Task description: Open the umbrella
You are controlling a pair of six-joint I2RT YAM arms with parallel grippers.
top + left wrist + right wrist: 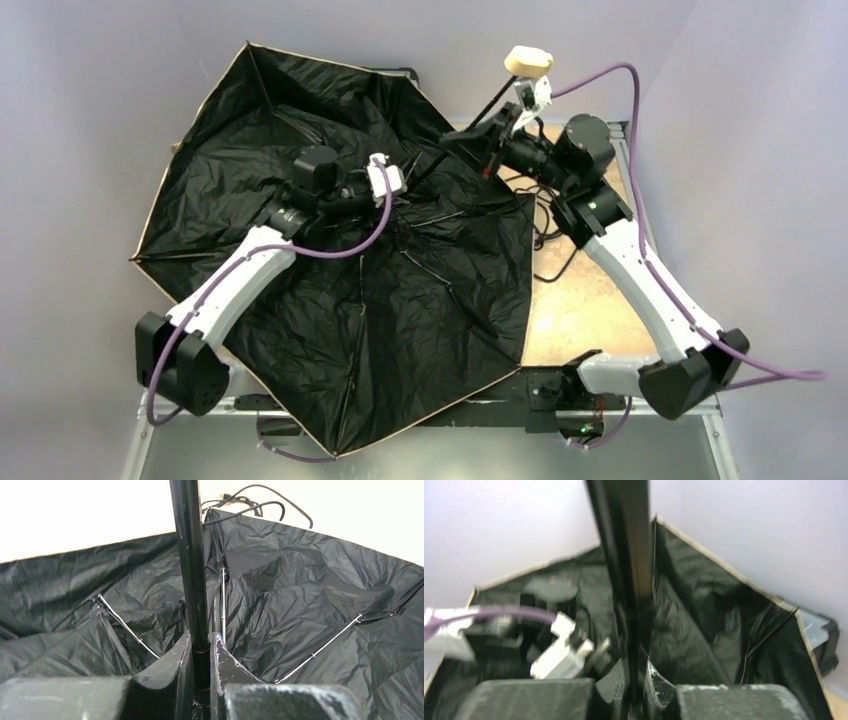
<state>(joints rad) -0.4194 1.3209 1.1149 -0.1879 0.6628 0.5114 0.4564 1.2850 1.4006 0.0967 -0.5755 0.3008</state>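
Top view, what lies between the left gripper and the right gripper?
Only the umbrella's black shaft, running from left gripper to right gripper over the lining, in the top view.

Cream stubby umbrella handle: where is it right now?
Top view, upper right: the cream stubby handle caps the far end of the thin black shaft, just beyond the right pincer gripping that shaft.

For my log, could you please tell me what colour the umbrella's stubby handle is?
The stubby umbrella handle is cream; the top external view shows it best.
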